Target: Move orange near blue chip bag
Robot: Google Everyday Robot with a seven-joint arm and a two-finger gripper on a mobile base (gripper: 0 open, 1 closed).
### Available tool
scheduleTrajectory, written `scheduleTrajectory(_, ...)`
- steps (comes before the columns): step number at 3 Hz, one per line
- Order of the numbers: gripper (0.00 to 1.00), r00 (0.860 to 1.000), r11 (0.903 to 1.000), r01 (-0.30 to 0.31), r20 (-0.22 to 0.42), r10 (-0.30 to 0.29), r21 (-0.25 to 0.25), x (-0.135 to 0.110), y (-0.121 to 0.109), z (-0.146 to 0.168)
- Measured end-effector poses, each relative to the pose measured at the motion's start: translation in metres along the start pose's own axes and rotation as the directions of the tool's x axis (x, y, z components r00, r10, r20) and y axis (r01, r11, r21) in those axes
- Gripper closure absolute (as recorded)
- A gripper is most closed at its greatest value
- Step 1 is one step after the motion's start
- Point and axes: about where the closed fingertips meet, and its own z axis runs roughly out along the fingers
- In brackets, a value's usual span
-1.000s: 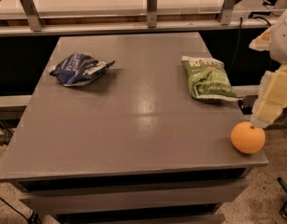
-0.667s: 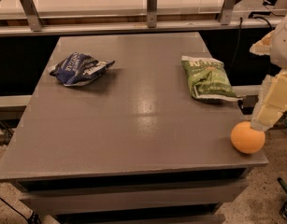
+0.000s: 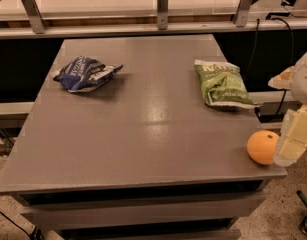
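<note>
the orange sits at the front right corner of the table, close to the edge; the blue chip bag lies at the far left, well apart from it, with most of the bare tabletop between them; the green chip bag rests on the right side, behind the orange and much nearer to it than the blue one; the gripper hangs at the table's right edge, just beside the orange on its right; it is released, not clenched or grasping the fruit; judged from how things lie, the move is not yet done; the grasp, the carry across to the left and the set-down by the blue bag all seem left to do
</note>
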Motion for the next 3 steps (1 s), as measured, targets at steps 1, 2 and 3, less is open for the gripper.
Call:
scheduleTrajectory(1, 0.00, 1.000, 0.9985, -0.008, 0.003, 0.009, -0.054, 0.016, 0.013, 0.021)
scheduleTrajectory(2, 0.00, 1.000, 0.9956, -0.017, 0.012, 0.018, -0.092, 0.029, 0.024, 0.042)
scheduleTrajectory(3, 0.18, 1.000, 0.9934, -0.021, 0.016, 0.023, -0.113, 0.037, 0.031, 0.055)
